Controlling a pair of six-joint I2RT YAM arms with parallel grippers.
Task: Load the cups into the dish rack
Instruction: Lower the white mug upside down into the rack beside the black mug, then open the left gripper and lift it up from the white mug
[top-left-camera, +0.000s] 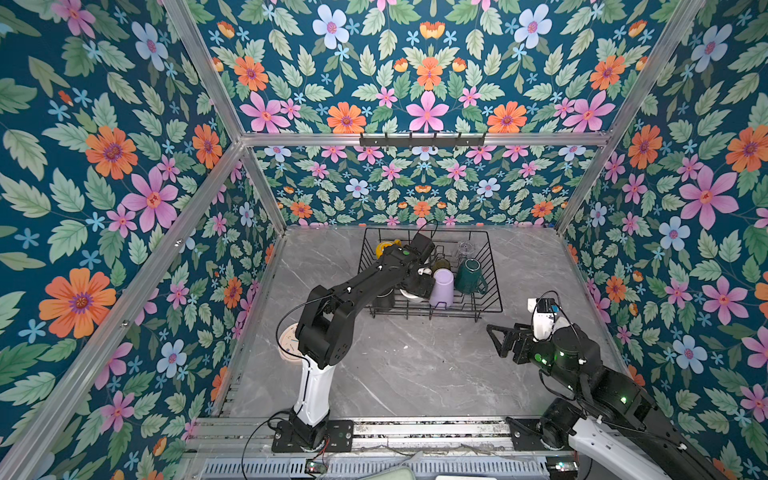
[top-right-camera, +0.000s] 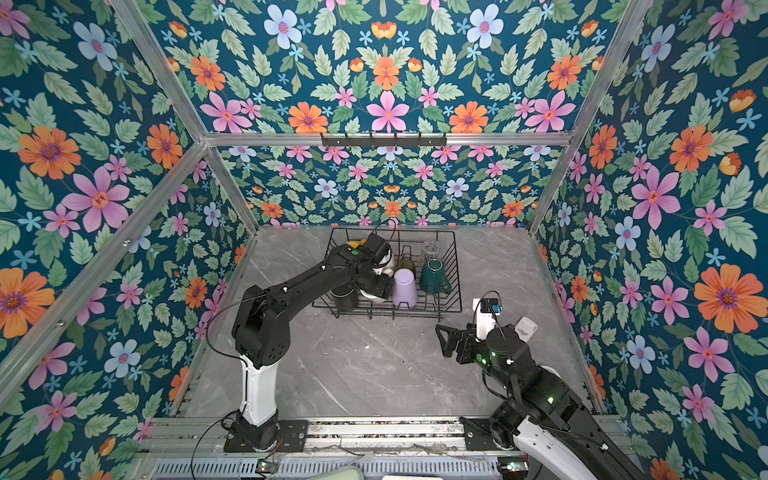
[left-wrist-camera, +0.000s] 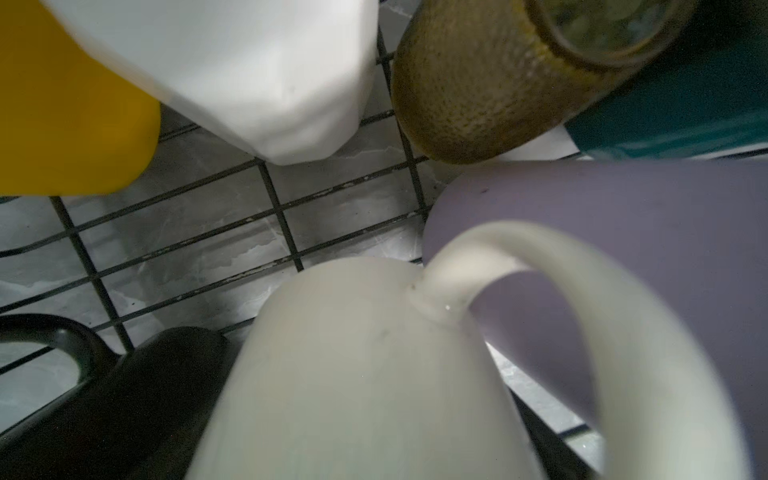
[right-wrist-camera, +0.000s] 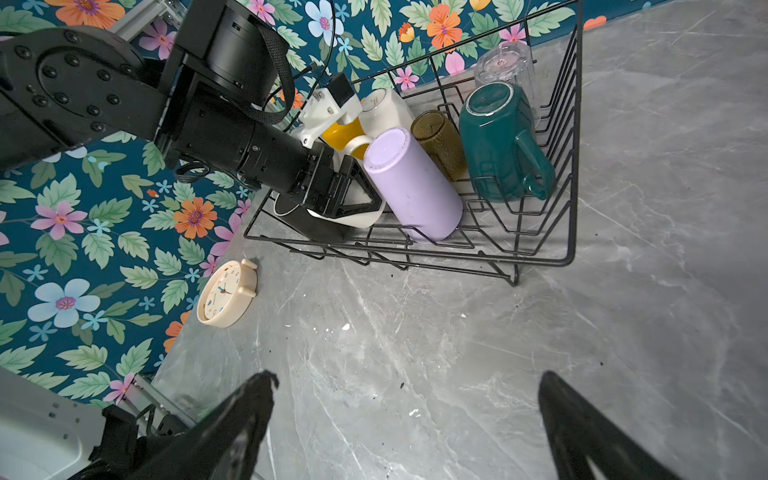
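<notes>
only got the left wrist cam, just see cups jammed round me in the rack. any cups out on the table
Observer: No cup shows out there. The loose thing I can make out is a cream clock, lying on the table outside the dish rack.
Operator: ok and where's the right arm
Observer: Apart from the rack, nearer the front. The right gripper is open and empty over the table.
</notes>
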